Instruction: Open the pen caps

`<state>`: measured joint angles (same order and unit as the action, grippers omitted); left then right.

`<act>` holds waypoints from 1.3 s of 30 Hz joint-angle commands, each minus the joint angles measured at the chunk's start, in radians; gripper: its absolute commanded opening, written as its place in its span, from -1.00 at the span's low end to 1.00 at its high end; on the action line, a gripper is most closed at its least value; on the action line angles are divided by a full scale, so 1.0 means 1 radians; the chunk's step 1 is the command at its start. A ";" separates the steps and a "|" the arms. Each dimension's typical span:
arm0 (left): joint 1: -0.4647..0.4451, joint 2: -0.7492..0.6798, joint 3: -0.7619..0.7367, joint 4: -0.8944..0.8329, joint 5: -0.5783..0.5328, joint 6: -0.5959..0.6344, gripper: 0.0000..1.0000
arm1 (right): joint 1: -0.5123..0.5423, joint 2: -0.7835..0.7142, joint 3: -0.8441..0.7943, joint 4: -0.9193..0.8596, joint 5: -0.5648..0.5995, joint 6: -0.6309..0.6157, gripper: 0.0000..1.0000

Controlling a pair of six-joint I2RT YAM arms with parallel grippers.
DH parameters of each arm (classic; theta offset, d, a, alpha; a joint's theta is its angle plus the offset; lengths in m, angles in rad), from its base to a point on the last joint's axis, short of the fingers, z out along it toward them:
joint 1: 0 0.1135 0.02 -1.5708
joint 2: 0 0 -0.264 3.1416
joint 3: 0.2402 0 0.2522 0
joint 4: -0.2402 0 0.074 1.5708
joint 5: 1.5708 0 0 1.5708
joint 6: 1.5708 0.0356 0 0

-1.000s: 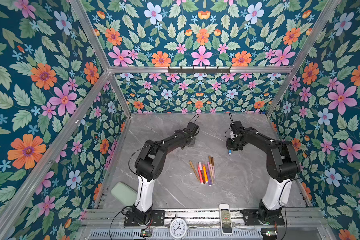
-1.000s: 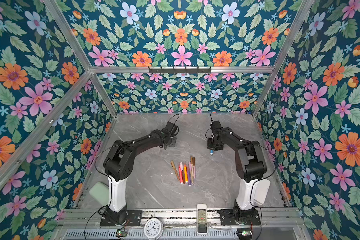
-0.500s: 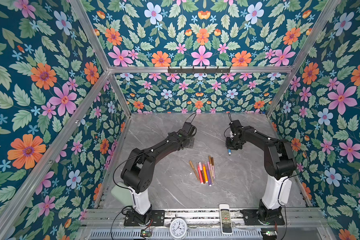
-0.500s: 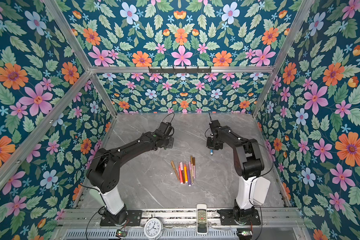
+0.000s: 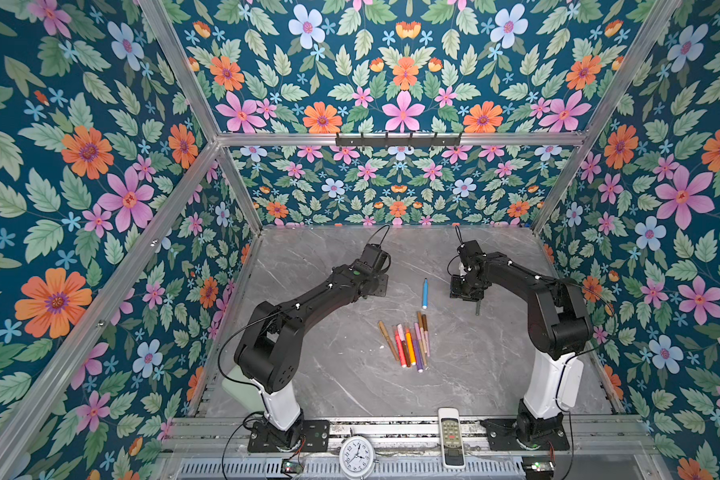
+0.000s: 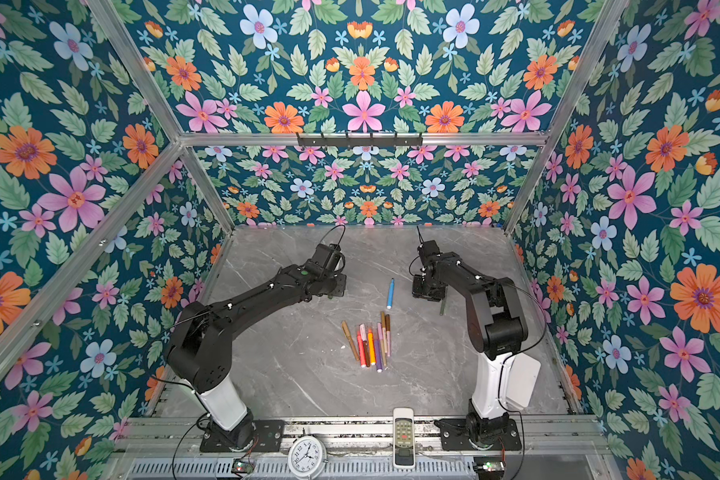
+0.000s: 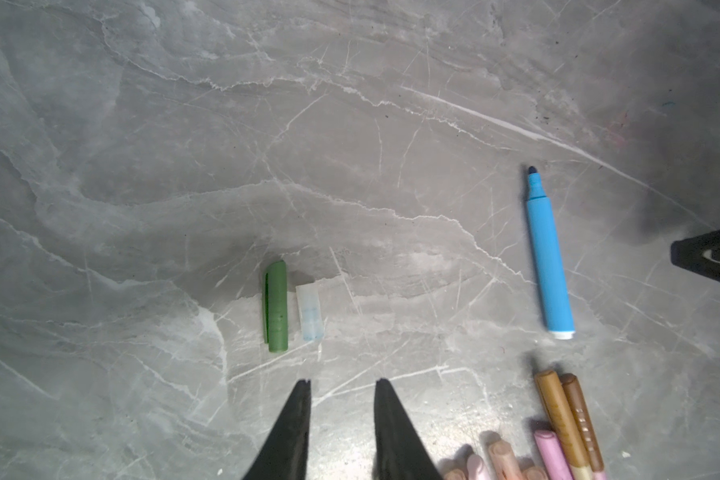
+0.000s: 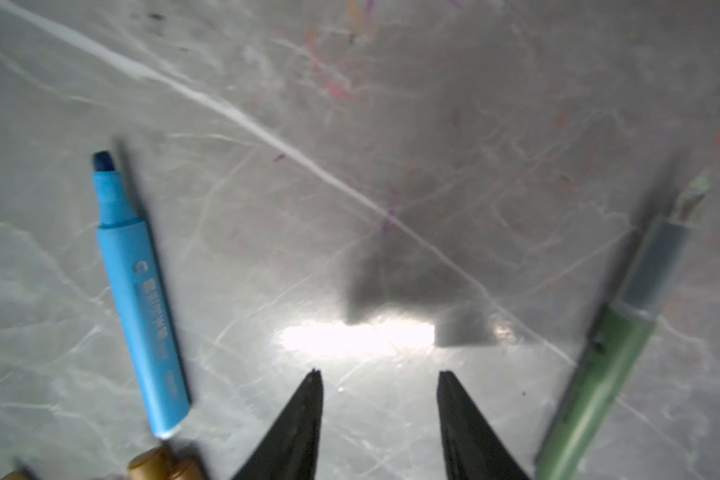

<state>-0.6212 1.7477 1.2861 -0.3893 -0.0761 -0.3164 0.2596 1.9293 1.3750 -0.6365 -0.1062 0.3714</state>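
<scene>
As both arms leaned in over the grey marbled table, both top views showed the left arm stretched low and long toward the far middle, with the left gripper tucked under its wrist. The right arm was bent sharply at the elbow, and the right gripper pointed down. An uncapped blue pen lay between them, and a bundle of capped pens lay nearer the front.

From the left wrist, the jaws stood narrowly apart and empty, just short of a green cap and a translucent cap lying side by side.

From the right wrist, the jaws stood moderately wide, holding nothing. They hung over bare table between the blue pen and an uncapped green pen.
</scene>
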 commanded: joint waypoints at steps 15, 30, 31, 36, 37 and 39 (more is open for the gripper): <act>0.105 -0.192 -0.231 0.119 0.093 -0.058 -0.39 | 0.305 0.478 0.678 -0.319 0.164 0.120 0.10; 0.135 -0.244 -0.300 0.138 0.121 -0.053 -0.38 | 0.264 0.296 0.392 -0.204 0.307 0.164 -0.77; 0.135 -0.243 -0.301 0.141 0.124 -0.055 -0.38 | 0.243 0.260 0.332 -0.180 0.300 0.168 -0.80; 0.134 -0.226 -0.309 0.165 0.144 -0.068 -0.38 | 0.148 0.106 0.076 -0.073 0.282 0.175 -0.82; 0.133 -0.219 -0.308 0.170 0.151 -0.071 -0.39 | 0.129 0.083 0.035 -0.057 0.281 0.175 -0.81; 0.132 -0.207 -0.304 0.177 0.159 -0.075 -0.39 | 0.103 0.052 -0.019 -0.036 0.278 0.180 -0.81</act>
<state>-0.4873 1.5333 0.9787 -0.2428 0.0628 -0.3824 0.3843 2.0090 1.4029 -0.7136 0.1635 0.5350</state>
